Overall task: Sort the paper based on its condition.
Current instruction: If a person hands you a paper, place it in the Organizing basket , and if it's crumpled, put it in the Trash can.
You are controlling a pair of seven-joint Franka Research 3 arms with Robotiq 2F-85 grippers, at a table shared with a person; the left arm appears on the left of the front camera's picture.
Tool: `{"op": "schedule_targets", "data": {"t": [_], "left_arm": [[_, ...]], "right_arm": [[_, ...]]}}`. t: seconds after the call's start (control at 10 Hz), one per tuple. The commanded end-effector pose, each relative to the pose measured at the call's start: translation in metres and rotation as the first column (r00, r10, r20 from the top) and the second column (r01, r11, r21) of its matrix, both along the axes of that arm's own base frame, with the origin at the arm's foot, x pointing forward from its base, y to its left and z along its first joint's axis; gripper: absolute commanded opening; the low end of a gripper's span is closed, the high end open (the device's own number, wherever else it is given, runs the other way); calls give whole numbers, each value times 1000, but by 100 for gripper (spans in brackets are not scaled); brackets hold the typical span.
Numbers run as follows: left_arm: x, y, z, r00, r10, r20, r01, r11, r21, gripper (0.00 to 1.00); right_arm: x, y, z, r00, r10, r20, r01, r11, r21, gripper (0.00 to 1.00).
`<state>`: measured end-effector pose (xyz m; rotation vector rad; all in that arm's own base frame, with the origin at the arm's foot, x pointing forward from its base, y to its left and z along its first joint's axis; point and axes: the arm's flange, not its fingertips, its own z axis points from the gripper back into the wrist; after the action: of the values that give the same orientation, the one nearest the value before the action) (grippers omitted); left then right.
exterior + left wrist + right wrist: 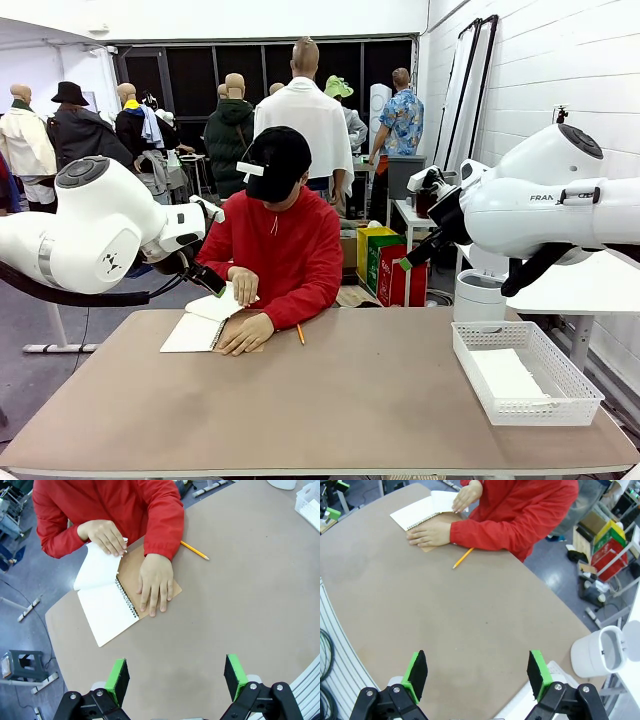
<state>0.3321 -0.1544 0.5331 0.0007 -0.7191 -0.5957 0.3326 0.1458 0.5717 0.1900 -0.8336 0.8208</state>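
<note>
front view: white mesh basket [578,388] is holding a sheet of paper [505,378]
left wrist view: person's hand [156,582] is pressing the notebook [107,610]'s brown cover
left gripper [176,672]: hanging spread wide, gripping nothing
right gripper [476,667]: also gaping wide, touching nothing

Ahead of left jaws, on worktop [240,610]: notebook [107,605], hand [156,582] on it, other hand [106,536] at its far page. Right of notebook, pencil [195,550]. Near right jaws, basket [530,410], paper [505,378] inside.
</note>
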Motion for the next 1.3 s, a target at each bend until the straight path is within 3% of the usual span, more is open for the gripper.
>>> {"op": "schedule_targets", "data": {"t": [0.0, 1.2], "left_arm": [[0, 0, 0, 1000, 1, 0, -1, 1000, 3, 100], [0, 0, 0, 1000, 1, 0, -1, 1000, 3, 100]], "right_arm": [[1, 0, -1, 1000, -7, 0, 7, 1000, -5, 100], [1, 0, -1, 1000, -7, 0, 7, 1000, -5, 100]]}}
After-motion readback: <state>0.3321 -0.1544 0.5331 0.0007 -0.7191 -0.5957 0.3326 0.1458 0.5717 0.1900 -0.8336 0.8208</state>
